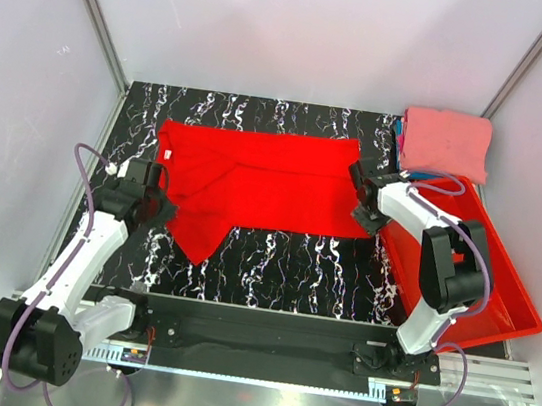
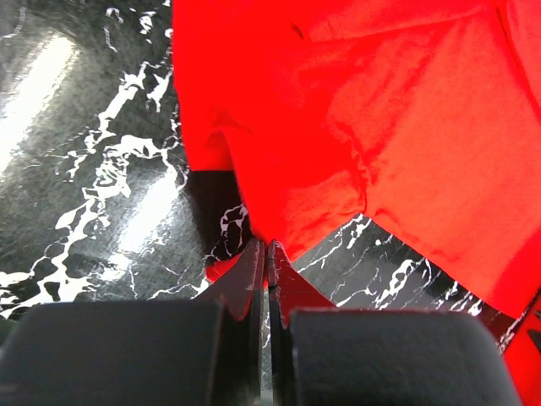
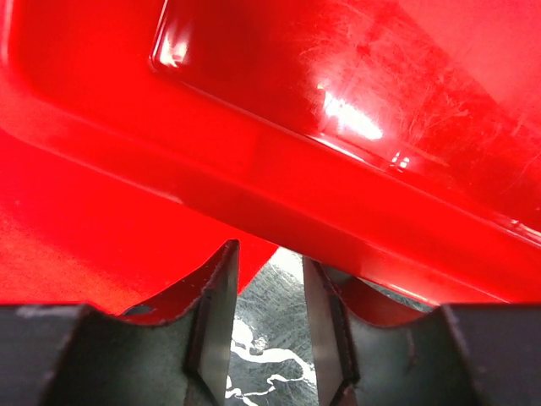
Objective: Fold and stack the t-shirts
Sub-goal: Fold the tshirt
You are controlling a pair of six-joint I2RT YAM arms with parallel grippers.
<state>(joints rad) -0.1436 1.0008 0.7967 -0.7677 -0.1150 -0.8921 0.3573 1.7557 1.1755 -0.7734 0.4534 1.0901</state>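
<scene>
A bright red t-shirt lies spread on the black marbled table, its lower left part folded to a point. My left gripper is at the shirt's left edge. In the left wrist view it is shut on a pinch of the red cloth, which rises to the fingertips. My right gripper is at the shirt's right lower corner, beside the bin. In the right wrist view it is open and empty, with red cloth to its left. A folded salmon-pink shirt lies at the back right on blue cloth.
A rigid red plastic bin stands at the right, tilted, its wall close in front of my right gripper in the right wrist view. White walls enclose the table on three sides.
</scene>
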